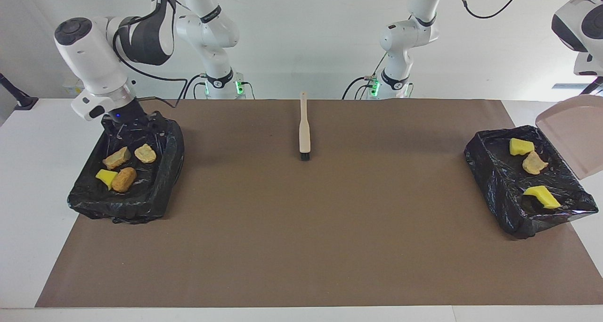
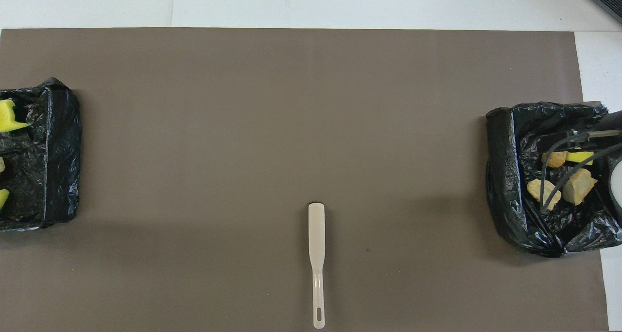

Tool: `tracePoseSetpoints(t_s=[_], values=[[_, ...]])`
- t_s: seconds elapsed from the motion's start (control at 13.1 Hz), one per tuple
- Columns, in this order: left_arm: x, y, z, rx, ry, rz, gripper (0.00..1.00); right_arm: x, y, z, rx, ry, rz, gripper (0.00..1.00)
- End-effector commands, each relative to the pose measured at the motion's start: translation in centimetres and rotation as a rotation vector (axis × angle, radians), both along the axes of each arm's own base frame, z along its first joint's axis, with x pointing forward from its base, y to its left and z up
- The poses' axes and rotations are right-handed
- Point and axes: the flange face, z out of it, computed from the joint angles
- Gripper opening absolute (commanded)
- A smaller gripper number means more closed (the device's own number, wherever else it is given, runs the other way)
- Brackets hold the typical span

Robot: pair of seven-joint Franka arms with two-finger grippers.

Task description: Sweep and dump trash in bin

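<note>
Seven scraps of trash [image 1: 123, 178], yellow sponge wedges and tan crusty lumps, lie binned: four in the black bag-lined bin [image 1: 169, 171] at frame left, three in its twin bin [image 1: 490, 171] at frame right. Dumping looks done. The right gripper [image 1: 129, 124] hangs over the first bin's upper rim, jaws open and empty. The left gripper is off-frame, jaws closed, apparently holding the raised beige plastic dustpan [image 1: 572, 138]. The next move is probably to set it down on the tabletop.

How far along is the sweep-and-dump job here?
Nearly done. All seven scraps lie in the bins: four in the bin at the right arm's end, three in the other bin. The mat holds only the brush. The dustpan, tipped up and empty, hangs beside the three-scrap bin. Left: putting it down.
</note>
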Motion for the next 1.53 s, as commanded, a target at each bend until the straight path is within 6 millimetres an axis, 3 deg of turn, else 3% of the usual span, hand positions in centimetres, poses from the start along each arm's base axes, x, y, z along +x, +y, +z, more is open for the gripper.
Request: tracePoseSetpoints(t_s=[0.0,0.15,0.23,0.38,0.69,0.92,1.07,1.3,1.45], values=[[-0.9,-2.4,-0.4,-0.146,-0.005,0.038,0.00,-1.8,0.9,5.2,-0.030,0.002,-0.039,1.00],[-1.3,-4.8,-1.5,-0.245,-0.036,0.106,0.00,-3.3,0.1,9.2,-0.022,0.019,-0.051,1.00],[-1.7,-6.2,-1.7,-0.285,-0.060,0.132,0.00,-3.5,-0.5,9.8,-0.009,0.010,-0.063,1.00],[-2.2,-11.1,-3.7,-0.335,-0.079,0.171,0.00,-3.8,-1.0,7.9,-0.002,0.045,-0.083,1.00],[-3.2,-25.7,-6.0,-0.372,-0.189,0.278,0.00,-3.6,0.1,7.9,-0.004,0.037,-0.058,1.00],[-4.3,-33.7,-6.8,-0.435,-0.267,0.431,0.00,-3.6,0.3,7.9,-0.002,0.036,-0.050,1.00],[-4.8,-37.5,-7.5,-0.468,-0.320,0.572,0.00,-3.6,0.3,7.9,-0.002,0.036,-0.053,1.00],[-2.9,-41.1,-10.8,-0.551,-0.367,0.752,0.00,-3.6,0.1,7.9,-0.011,0.035,-0.058,1.00],[-1.6,-44.9,-13.3,-0.637,-0.383,0.860,0.00,-3.5,0.1,7.8,-0.009,0.039,-0.058,1.00]])
